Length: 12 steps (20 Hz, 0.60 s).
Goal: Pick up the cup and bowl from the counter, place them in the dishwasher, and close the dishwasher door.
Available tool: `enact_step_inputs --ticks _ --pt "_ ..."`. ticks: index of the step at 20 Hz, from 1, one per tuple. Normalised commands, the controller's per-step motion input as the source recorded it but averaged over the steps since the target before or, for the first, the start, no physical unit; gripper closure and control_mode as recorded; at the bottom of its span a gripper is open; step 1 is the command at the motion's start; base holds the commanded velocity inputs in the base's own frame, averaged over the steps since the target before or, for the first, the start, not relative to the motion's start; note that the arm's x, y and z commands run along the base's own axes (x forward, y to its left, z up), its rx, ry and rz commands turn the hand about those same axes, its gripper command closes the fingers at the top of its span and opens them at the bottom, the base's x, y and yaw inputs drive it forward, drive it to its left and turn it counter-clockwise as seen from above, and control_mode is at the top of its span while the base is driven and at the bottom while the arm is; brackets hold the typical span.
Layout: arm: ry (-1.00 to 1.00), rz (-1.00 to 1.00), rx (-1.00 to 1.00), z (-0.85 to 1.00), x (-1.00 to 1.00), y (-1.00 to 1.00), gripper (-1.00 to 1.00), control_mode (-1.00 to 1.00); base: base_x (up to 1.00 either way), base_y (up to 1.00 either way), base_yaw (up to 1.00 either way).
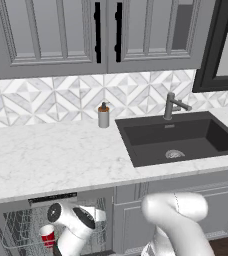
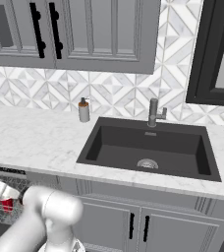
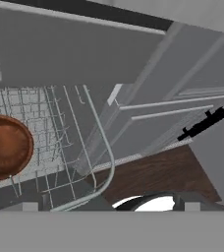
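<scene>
grey kitchen, marble counter (image 1: 51, 155) bare of dishes. cup (image 1: 47, 235) sits in dishwasher (image 1: 51, 200) rack (image 3: 60, 142); bowl (image 3: 3, 146) in rack too. end effector (image 3: 109, 205) low beside rack, nothing between tips; how wide it stands we cannot tell. we judge loading done, door left: back clear of rack, get under door edge, push up steadily. no readable writing or brands.

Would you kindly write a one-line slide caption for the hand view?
Hand view: brown bowl resting in the dishwasher's wire rack, beside grey cabinet doors.
</scene>
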Motion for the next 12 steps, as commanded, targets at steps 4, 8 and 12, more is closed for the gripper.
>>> enact_step_inputs --ticks 4,8,12 --pt "-0.09 0.11 0.21 0.55 -0.07 -0.4 -1.0 -1.0 0.0 0.0 0.0" --pt "-0.07 0.1 0.15 0.39 0.0 -0.38 -1.0 -1.0 0.0 0.0 0.0" --pt "0.0 0.01 0.01 0.02 0.0 -0.15 -1.0 -1.0 0.0 0.0 0.0"
